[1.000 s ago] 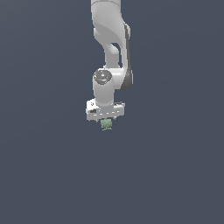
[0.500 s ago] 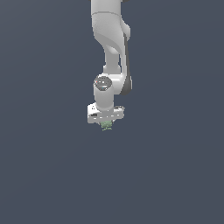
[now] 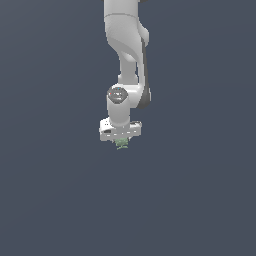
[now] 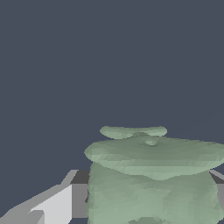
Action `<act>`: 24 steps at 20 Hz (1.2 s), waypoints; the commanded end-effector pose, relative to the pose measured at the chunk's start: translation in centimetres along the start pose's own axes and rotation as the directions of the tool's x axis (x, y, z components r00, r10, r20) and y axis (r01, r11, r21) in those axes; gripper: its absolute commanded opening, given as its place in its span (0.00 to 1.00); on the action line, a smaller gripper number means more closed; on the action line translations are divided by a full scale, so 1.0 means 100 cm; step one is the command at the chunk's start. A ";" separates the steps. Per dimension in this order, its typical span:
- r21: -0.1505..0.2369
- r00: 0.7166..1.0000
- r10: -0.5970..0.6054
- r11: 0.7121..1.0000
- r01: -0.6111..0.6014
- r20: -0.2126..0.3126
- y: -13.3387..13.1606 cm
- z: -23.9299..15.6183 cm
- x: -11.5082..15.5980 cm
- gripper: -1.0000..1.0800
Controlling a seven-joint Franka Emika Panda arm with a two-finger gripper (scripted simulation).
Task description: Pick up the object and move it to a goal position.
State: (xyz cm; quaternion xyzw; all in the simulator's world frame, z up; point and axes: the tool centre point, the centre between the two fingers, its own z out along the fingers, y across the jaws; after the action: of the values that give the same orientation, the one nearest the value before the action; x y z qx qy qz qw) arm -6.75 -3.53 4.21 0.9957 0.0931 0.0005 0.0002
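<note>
Under the arm, the gripper (image 3: 121, 143) has its jaws closed on the green object (image 3: 121, 144), apparently for carrying to the goal.

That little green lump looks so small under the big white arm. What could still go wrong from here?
1. The pale green, mottled lumpy object is far smaller than the white hand and irregular in shape, so the grip may be uneven and it could slip out while being carried.

2. In the wrist view the object fills much of the picture beside one grey finger, hiding what lies beyond it; no goal marker shows in either view, so placement looks hard to check.
</note>
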 end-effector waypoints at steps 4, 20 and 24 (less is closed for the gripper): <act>0.000 1.000 -0.001 1.000 0.001 0.000 0.001 -0.004 0.000 0.00; 0.000 1.000 -0.001 1.000 0.001 0.001 0.023 -0.092 0.003 0.00; 0.001 1.000 -0.001 1.000 0.001 0.001 0.026 -0.104 0.004 0.00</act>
State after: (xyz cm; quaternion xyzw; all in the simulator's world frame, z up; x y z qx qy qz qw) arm -5.95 -5.96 14.23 0.9956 0.0935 0.0008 0.0001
